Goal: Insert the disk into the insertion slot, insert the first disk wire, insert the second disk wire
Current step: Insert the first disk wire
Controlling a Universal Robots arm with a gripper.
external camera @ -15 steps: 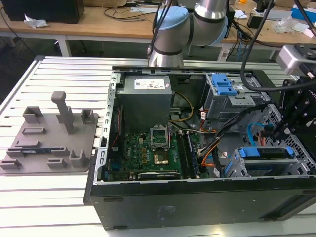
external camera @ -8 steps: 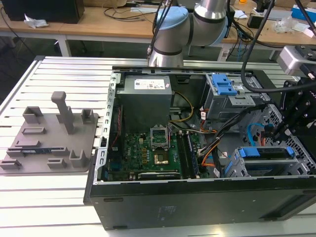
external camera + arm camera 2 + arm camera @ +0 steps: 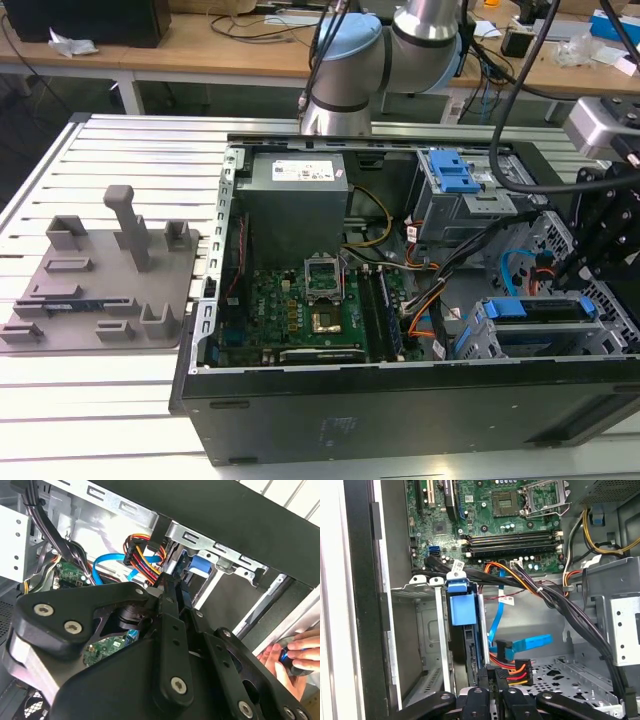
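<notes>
— Slotted aluminium bench (image 3: 100, 420) below, carrying an open black computer case (image 3: 400, 420). Anything beside it?

— Grey fixture tray (image 3: 100, 280) at the exterior view's left, apart from the case. Also the arm (image 3: 350, 60) at the far side of the case, bent over toward the exterior view's right.

— Whereabouts of the disk (image 3: 540, 310)?

— Inside the insertion slot (image 3: 478, 335), at the near corner of the case toward the exterior view's right. Blue end of it standing at the cage mouth in the first wrist view.

— And the hand (image 3: 492, 676)?

— About level with the case's open top, right at the disk's exposed edge. Nearest to a black connector (image 3: 512, 672) trailing orange, red and yellow wires; touching it or just beside it, hard to say. Cannot tell whether apart, together or clamped.

— Other wiring?

— Blue flat cable (image 3: 530, 642) ending in a black plug near that same edge of the disk; seated or loose, cannot tell.

— Rest of the case?

— Green motherboard (image 3: 495, 525) beyond the cage. Farther back along the same side in the exterior view, a grey bay with a blue latch (image 3: 450, 175).
</notes>
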